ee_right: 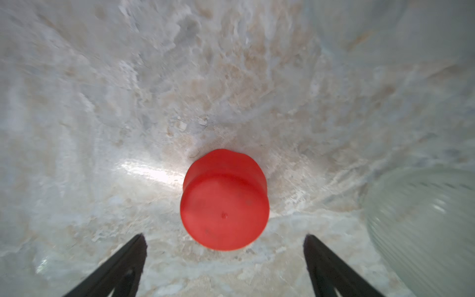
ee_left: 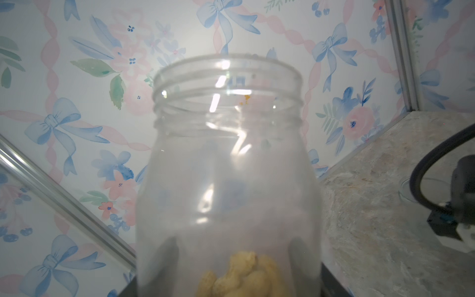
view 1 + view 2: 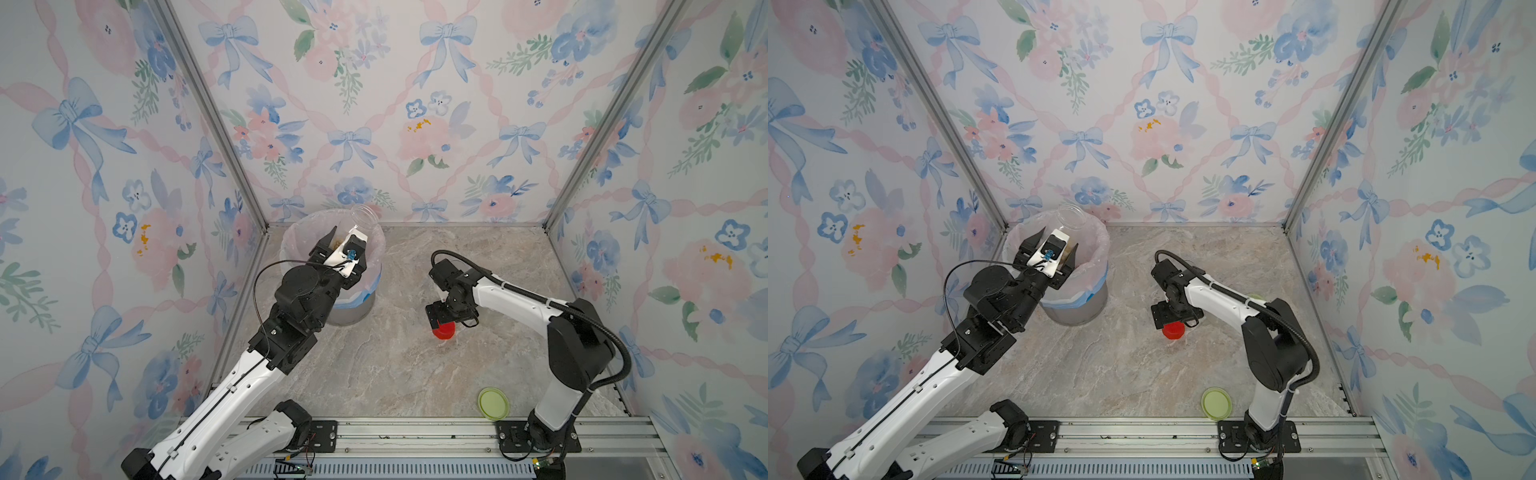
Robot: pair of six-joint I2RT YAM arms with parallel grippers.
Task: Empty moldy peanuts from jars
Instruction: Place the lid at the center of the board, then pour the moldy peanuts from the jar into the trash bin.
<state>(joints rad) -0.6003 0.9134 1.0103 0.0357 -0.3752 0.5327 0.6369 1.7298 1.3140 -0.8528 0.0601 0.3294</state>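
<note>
Clear jar, likely light and slick, pinched low on its body by left gripper; right gripper spread wide, empty, above red lid.

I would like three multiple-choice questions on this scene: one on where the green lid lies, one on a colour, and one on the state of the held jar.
1. The green lid lies on the table:
A. by the right arm's base
B. by the left arm's base
C. at the far edge

2. The lid below the right gripper is:
A. blue
B. white
C. red

3. The jar in the left gripper is:
A. closed
B. open, with peanuts inside
C. open and empty

Answers:
1. A: both top views show it beside that base.
2. C: the right wrist view shows it red, beyond the open fingers.
3. B: its threaded mouth is bare, and nuts sit at its bottom.
</note>
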